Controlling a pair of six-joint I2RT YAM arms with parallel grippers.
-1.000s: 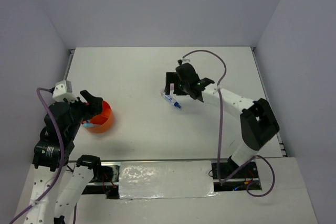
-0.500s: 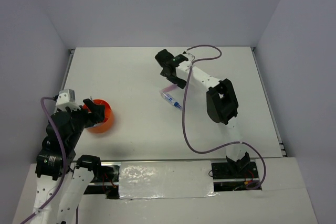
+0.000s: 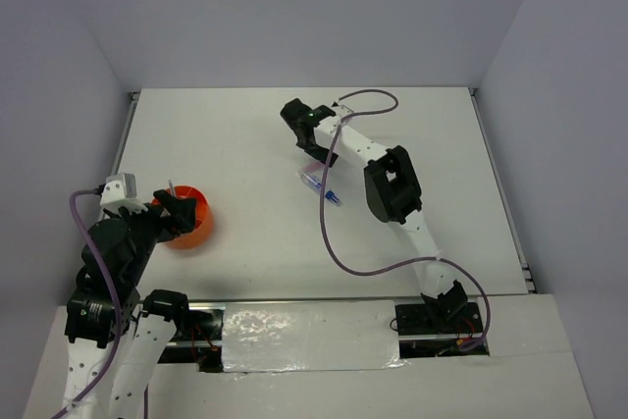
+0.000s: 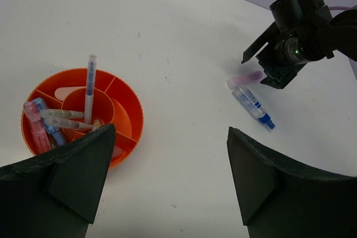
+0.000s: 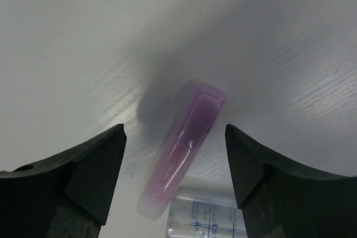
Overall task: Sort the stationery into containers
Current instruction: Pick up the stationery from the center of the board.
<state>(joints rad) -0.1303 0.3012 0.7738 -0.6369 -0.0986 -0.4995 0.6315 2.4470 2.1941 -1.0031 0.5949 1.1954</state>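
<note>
The orange cup (image 3: 199,231) stands at the left and has inner compartments. In the left wrist view the cup (image 4: 135,116) holds several pieces: thin grey pens (image 4: 60,114), a longer pen (image 4: 89,85), and a pink piece (image 4: 33,129) beside a light blue one. A pink capsule piece (image 5: 184,146) lies on the table at centre, touching a clear blue-tipped pen (image 5: 207,218). Both also show in the left wrist view, the capsule (image 4: 244,79) above the pen (image 4: 252,104). My right gripper (image 5: 174,133) is open, low over the pink piece, one finger on each side. My left gripper (image 4: 170,133) is open and empty beside the cup.
Grey walls enclose the white table (image 3: 245,134) on three sides. The right arm's purple cable (image 3: 339,233) loops over the table in front of the pens. In the top view the clear pen (image 3: 324,187) lies just near the right gripper (image 3: 316,152).
The right arm has stretched forward and swung its wrist left, bringing the open gripper down over the pink piece. The left arm has shifted slightly by the cup.
</note>
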